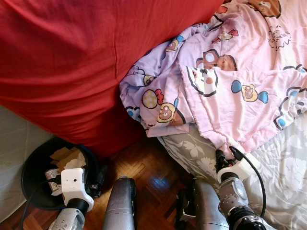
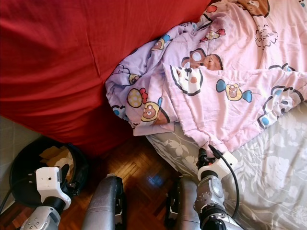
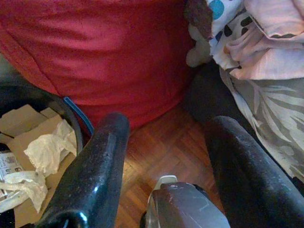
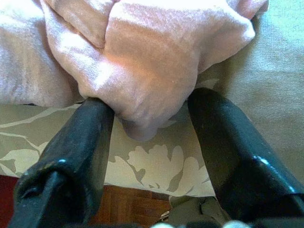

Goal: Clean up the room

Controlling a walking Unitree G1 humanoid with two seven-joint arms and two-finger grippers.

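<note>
A pink and lilac cartoon-print blanket lies crumpled on the bed, and its lower edge hangs over the grey floral sheet. My right gripper is open at that edge. A fold of the pink blanket sits between its two fingers, and one finger touches the cloth. In the left eye view the right gripper sits just under the blanket's hem. My left gripper is open and holds nothing. It hangs low over the wooden floor, beside a black bin.
A large red beanbag takes up the upper left and presses against the blanket. The black bin holds cardboard and crumpled paper. Parquet floor shows between bin and bed. A pale mat lies at far left.
</note>
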